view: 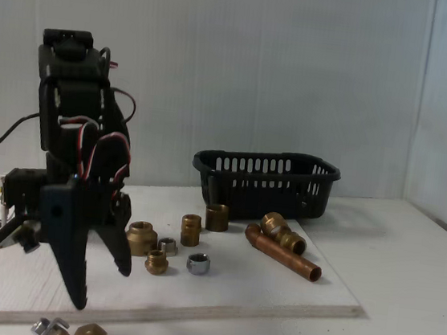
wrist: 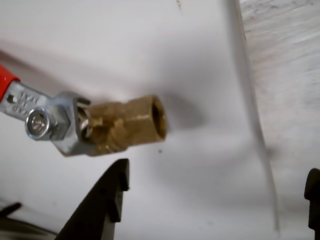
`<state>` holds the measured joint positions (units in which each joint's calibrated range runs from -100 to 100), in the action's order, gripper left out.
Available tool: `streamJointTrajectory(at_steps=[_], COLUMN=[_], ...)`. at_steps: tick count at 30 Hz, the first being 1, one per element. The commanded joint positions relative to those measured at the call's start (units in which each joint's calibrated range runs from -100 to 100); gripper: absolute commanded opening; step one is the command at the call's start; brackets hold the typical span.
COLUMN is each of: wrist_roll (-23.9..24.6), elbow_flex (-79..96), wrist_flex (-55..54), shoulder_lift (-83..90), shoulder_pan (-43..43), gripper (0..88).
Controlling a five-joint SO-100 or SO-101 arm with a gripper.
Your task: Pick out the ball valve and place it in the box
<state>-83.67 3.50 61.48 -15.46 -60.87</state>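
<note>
Spread wide, the gripper (view: 101, 287) hung empty over the valve (wrist: 100, 125), which lay on the white surface at the board's (view: 258, 289) near edge. Well behind stood the box (view: 266, 182), past scattered fittings (view: 168, 246).

Soft, even light fills both views; the wrist view is blurred, the ball valve (wrist: 100, 125) casting a faint shadow toward 3 o'clock.
</note>
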Motion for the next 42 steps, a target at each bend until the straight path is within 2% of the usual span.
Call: streamJointTrajectory(at_steps=[1, 10, 16, 27, 36, 42], wrist_roll=[0.2, 0.0, 0.2, 0.4, 1.4, 1.4], elbow_flex=[0.7, 0.4, 0.9, -6.2, -20.5, -25.1], wrist_flex=[0.0, -0.8, -5.3, -5.6, 7.6, 8.6], shoulder_lift=[4.6, 4.6, 3.9, -2.8, -7.4, -10.8], shoulder_pan=[0.1, -0.7, -2.0, -4.7, -4.9, -5.1], gripper=[37.7, 37.7, 37.7, 37.7, 37.7, 37.7])
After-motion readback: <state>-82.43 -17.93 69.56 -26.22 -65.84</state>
